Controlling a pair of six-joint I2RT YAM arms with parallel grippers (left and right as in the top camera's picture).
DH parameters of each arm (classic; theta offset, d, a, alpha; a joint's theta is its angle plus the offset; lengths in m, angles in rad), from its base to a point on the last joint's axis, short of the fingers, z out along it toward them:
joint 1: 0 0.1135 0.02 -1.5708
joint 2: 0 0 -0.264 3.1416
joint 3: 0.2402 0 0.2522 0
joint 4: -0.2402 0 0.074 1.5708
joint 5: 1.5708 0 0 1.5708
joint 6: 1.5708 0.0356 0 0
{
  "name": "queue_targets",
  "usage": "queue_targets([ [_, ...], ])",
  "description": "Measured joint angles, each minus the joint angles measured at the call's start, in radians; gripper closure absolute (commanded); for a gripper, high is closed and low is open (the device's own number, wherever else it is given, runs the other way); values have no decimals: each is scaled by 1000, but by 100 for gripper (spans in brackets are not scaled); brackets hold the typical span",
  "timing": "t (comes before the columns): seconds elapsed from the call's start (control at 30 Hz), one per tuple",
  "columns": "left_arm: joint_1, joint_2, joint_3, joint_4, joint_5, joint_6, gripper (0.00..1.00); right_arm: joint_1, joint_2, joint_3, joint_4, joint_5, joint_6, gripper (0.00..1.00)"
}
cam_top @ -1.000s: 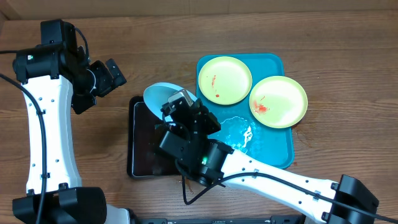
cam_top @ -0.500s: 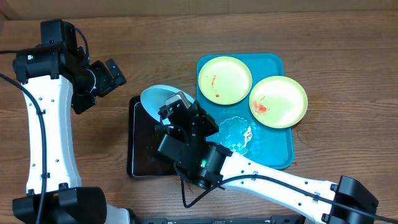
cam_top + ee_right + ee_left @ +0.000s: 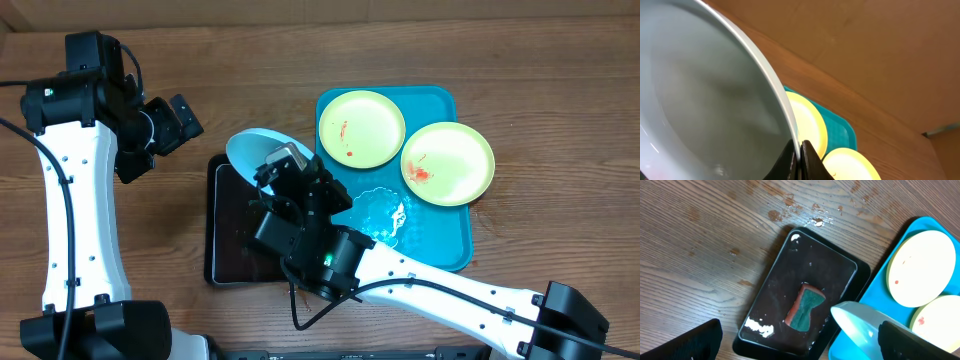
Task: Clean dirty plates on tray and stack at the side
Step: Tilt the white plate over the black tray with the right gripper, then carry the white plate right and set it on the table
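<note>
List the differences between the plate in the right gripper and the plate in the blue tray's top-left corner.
The held plate is tilted, pinched at its rim by the right gripper; the corner plate lies flat on the blue tray. The held plate looks pale bluish, the corner plate yellow-green with red smears. Both are round.

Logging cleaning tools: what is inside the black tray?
A red-edged green sponge lies in the black tray, with white foam near one corner. Overhead, the right gripper and its held plate hide the tray's right side.
</note>
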Motion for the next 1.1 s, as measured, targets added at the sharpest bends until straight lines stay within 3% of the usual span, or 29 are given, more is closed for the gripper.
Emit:
queue_targets([
  [0.17, 0, 0, 0, 0, 0, 0, 0, -15, 0, 0, -18, -44, 35, 96],
  [0.4, 0, 0, 0, 1, 0, 0, 0, -272, 0, 83, -229, -433, 179, 96],
  [0.5, 0, 0, 0, 0, 0, 0, 0, -471, -7, 195, -335, -658, 225, 96],
  [0.7, 0, 0, 0, 0, 3, 0, 0, -1054, -43, 294, -488, -1051, 259, 96],
  [0.9, 0, 0, 0, 0, 3, 0, 0, -1522, 11, 294, -578, -1158, 272, 96],
  [1.1, 0, 0, 0, 0, 3, 0, 0, -1770, 155, 288, -614, -1183, 275, 96],
])
